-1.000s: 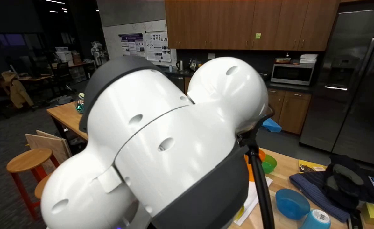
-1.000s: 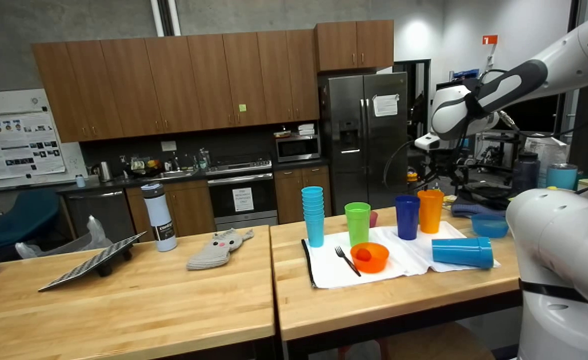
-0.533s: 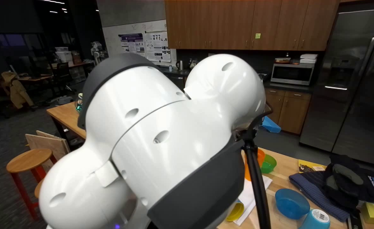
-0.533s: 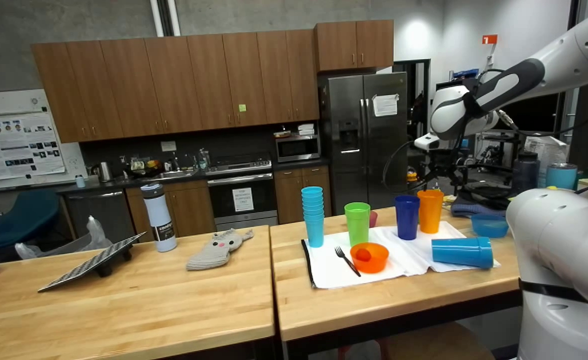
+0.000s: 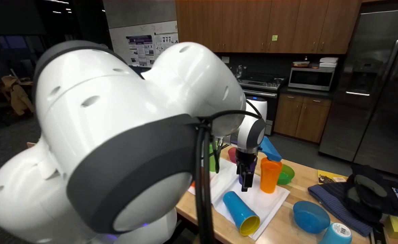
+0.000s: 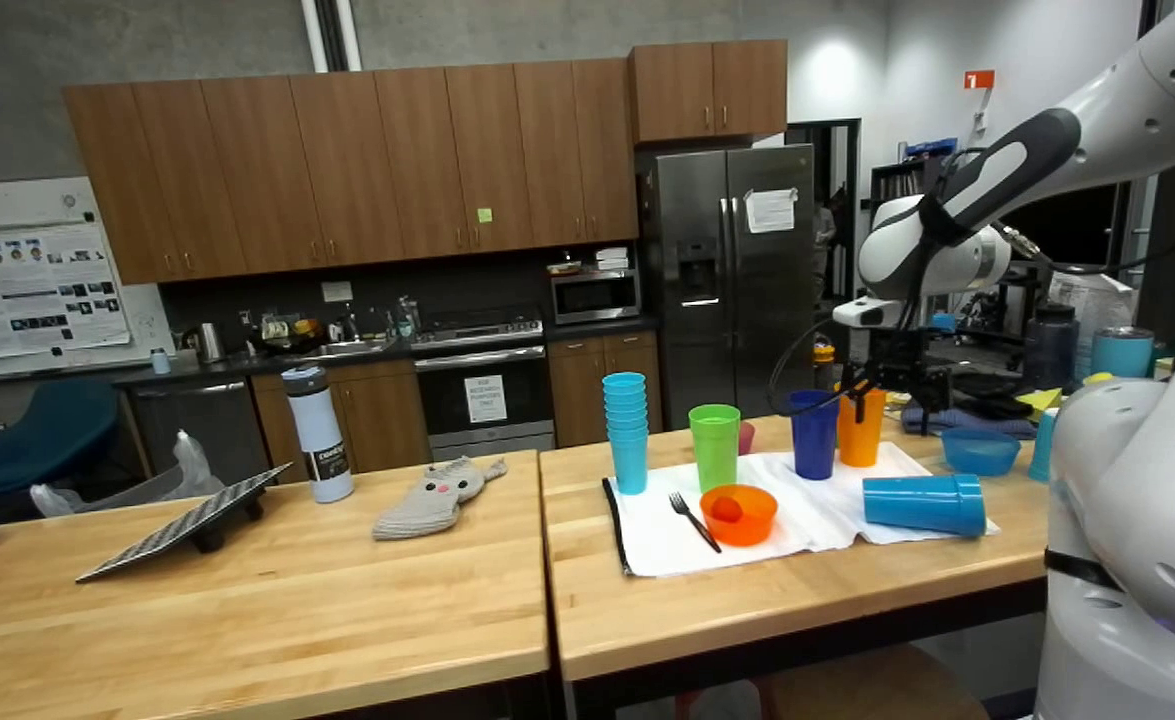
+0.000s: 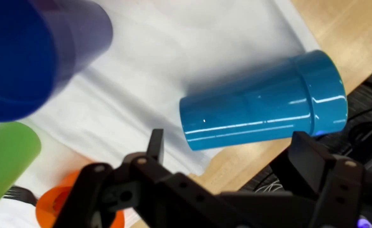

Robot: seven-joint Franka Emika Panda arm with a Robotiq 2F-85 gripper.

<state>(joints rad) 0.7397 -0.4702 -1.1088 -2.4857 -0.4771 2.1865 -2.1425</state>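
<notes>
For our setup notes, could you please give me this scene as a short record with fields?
Jaws: open, holding nothing, over the white sheet
Facing the jaws: lying cup, blue outside, yellow inside
Upright: navy cup, green cup, orange cup
Stack: light-blue cups, nested
Bowls: orange bowl with a reddish item inside; blue bowl; green bowl
Utensil: fork, beside the orange bowl
Partly hidden: pink item

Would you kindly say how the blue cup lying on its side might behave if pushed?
The blue cup may well roll, being round and on its side; its taper would probably make it curve. Its glossy finish could prove somewhat slippery.
</notes>
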